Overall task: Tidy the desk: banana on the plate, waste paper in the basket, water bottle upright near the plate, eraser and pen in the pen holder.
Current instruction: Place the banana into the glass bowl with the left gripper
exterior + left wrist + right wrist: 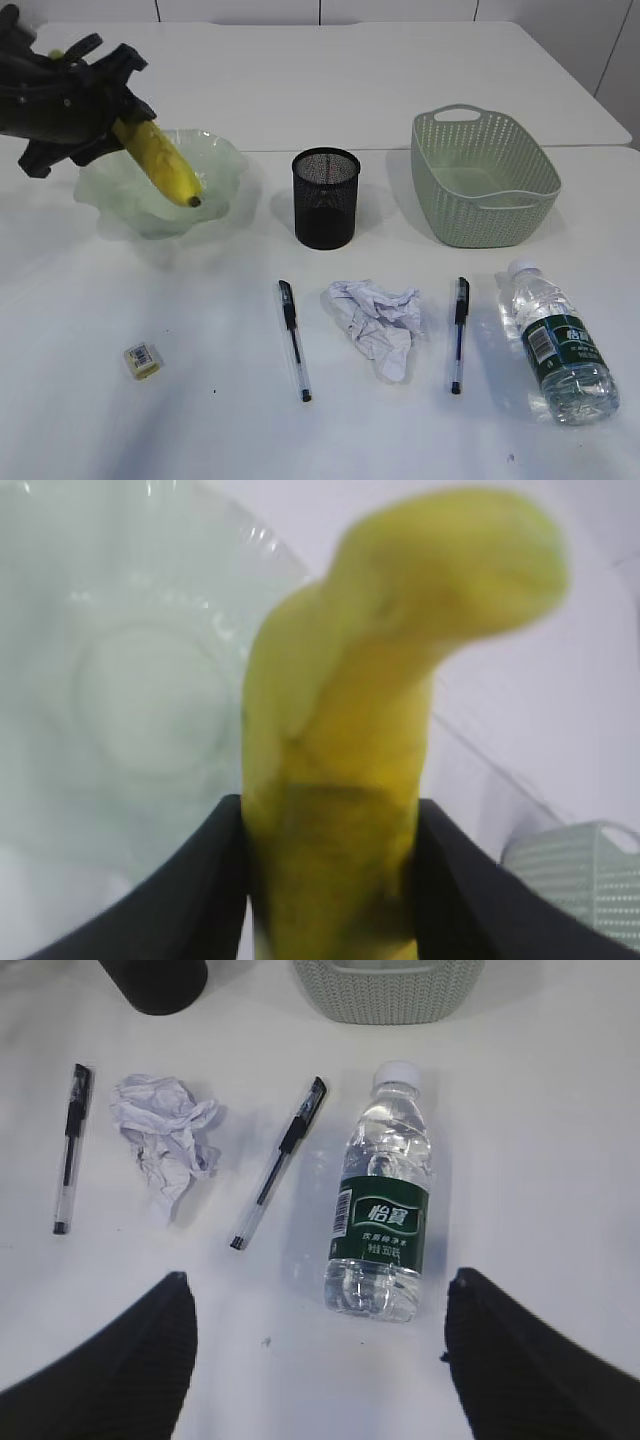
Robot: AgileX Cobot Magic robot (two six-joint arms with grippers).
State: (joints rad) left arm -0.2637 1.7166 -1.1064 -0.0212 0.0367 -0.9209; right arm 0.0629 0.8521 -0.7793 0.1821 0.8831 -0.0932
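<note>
The left gripper [330, 880] was clamped on the banana [160, 162], its body running off the exterior view's left edge. Up close the banana was blurred; only the exterior view showed its dark tip hanging low over the plate [215, 150], whether touching I cannot tell. The right gripper [320, 1360], jaws wide apart and empty, appeared only in its wrist view, hovering above the desk [540, 1160], the water bottle [385, 1210] lying just ahead, the waste paper [160, 1130] ahead-left.

White desk [300, 90] with pens [294, 340], bottle [556, 340]
</note>
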